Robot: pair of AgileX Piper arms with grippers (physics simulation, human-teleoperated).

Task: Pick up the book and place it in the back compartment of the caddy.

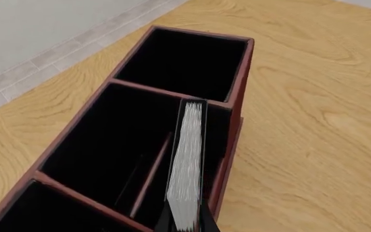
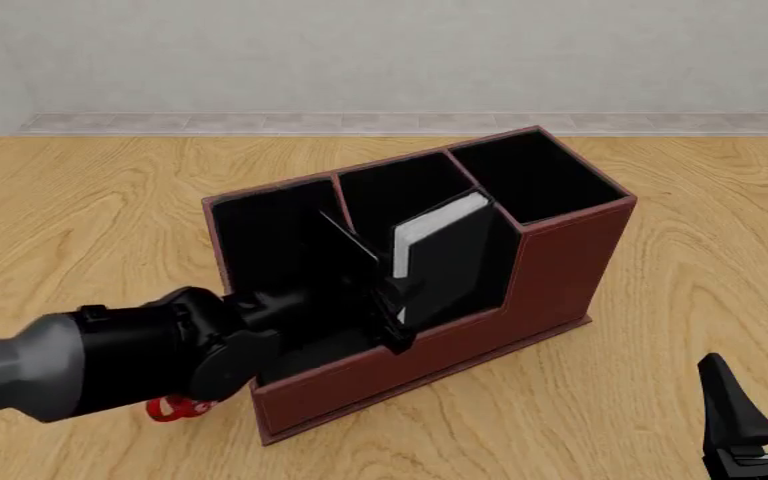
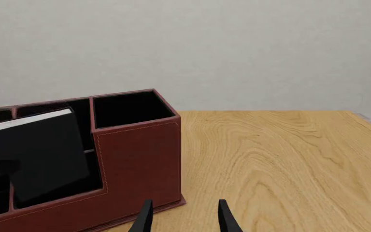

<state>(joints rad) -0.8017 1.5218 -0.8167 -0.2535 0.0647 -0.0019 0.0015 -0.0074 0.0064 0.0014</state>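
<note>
The caddy (image 2: 571, 260) is a reddish-brown box with black-lined compartments. The book (image 2: 444, 255), black-covered with white page edges (image 1: 189, 164), leans tilted inside the small pocket of the middle section, behind the cut-down low outer wall (image 3: 56, 208). Its top corner sticks up above that wall. My left gripper (image 2: 395, 300) is shut on the book's left side edge, its fingers (image 1: 206, 223) clamping both covers. In the front view my right gripper (image 2: 758, 420) stands open near the table's front right edge, away from the caddy and holding nothing.
A thin divider (image 1: 150, 176) splits the middle section, with the full-height pocket across it from the book. Large end compartments (image 1: 182, 60) flank the middle. A small red object (image 2: 171, 408) peeks out under the left arm. Bare wooden tabletop (image 3: 282, 164) lies right of the caddy.
</note>
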